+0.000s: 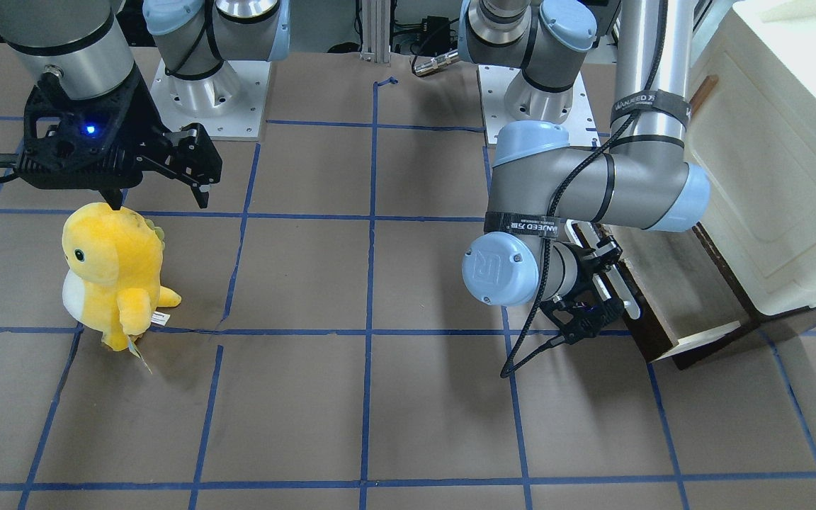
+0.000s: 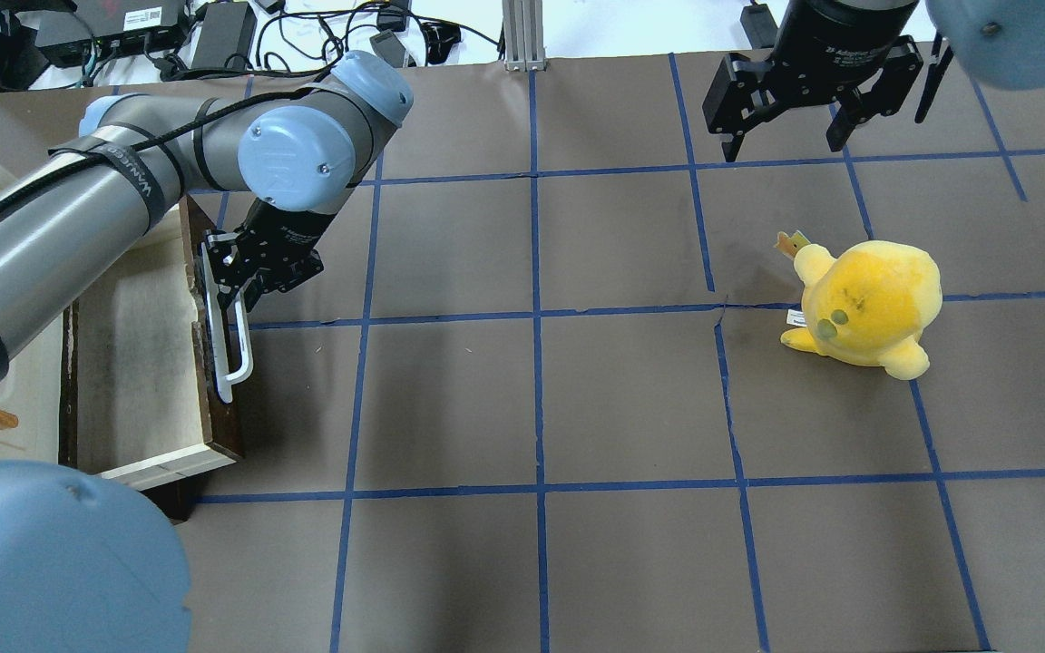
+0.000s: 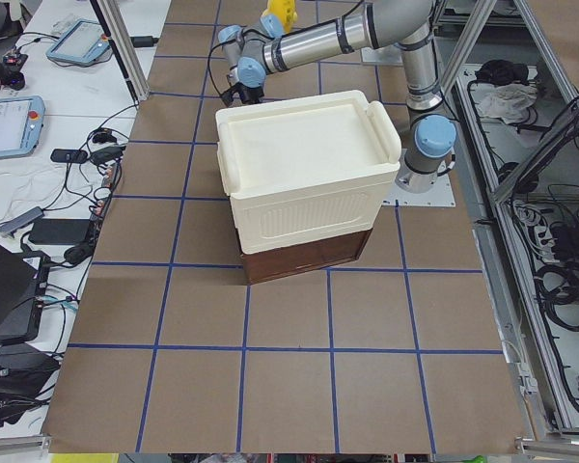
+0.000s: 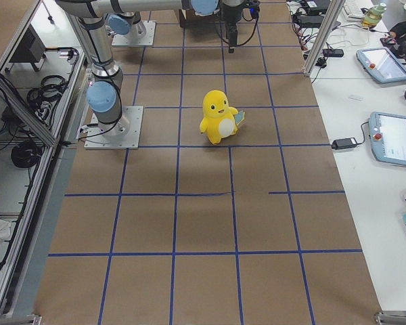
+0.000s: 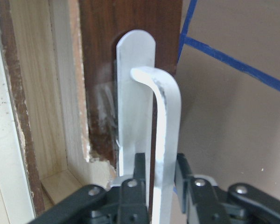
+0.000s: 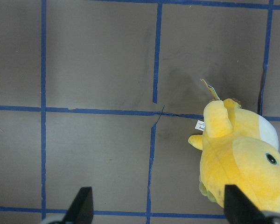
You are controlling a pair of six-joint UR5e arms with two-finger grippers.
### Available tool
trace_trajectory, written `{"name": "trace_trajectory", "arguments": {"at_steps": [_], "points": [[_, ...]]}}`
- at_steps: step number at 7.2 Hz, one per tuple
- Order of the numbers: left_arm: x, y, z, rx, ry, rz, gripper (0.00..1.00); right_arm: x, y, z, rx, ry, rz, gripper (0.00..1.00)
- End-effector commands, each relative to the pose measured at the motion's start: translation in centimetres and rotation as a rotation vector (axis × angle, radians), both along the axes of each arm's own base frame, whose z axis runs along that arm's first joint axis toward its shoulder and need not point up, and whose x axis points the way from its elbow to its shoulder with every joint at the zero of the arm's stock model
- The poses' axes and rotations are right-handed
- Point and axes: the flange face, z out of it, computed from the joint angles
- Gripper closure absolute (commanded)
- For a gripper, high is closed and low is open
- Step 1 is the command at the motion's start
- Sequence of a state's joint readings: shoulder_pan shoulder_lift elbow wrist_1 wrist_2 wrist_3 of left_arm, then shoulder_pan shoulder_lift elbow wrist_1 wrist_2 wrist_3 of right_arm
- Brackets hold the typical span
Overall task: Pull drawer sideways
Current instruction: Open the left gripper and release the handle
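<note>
The drawer (image 2: 137, 363) has a dark brown front, pale wood interior and a long white bar handle (image 2: 230, 349). It stands pulled out of the cream-white cabinet (image 3: 304, 183); it also shows in the front-facing view (image 1: 670, 297). My left gripper (image 2: 230, 299) is opening around the handle near its far end. The left wrist view shows the fingers (image 5: 139, 170) loose around the white bar (image 5: 165, 140) in front of the brown drawer front (image 5: 130, 18). My right gripper (image 2: 786, 136) hangs open and empty above the table's far right.
A yellow plush toy (image 2: 863, 304) stands on the right half of the brown table, below the right gripper; it also shows in the right wrist view (image 6: 245, 158). Blue tape lines grid the table (image 2: 532, 399). The cabinet fills the left end.
</note>
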State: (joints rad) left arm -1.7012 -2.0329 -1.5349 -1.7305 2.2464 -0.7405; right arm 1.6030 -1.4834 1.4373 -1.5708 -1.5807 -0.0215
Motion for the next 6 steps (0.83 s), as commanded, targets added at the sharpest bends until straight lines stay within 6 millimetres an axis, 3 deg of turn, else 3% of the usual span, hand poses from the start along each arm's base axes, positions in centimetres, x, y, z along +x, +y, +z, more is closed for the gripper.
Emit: {"name": "trace_trajectory", "arguments": {"at_steps": [1,3,5,6], "points": [[0.0,0.0,1.4,-0.011,0.017,-0.014,0.0,0.0,0.0,0.0,0.0,-0.001,0.0,0.0],[-1.2,-1.0,4.9,-0.059,0.136,0.026,0.0,0.0,0.0,0.0,0.0,0.001,0.0,0.0],[-2.1,-1.0,10.5,-0.063,0.308,-0.068,0.0,0.0,0.0,0.0,0.0,-0.001,0.0,0.0],[-2.3,-1.2,14.5,-0.102,0.371,-0.122,0.0,0.0,0.0,0.0,0.0,-0.001,0.0,0.0]]}}
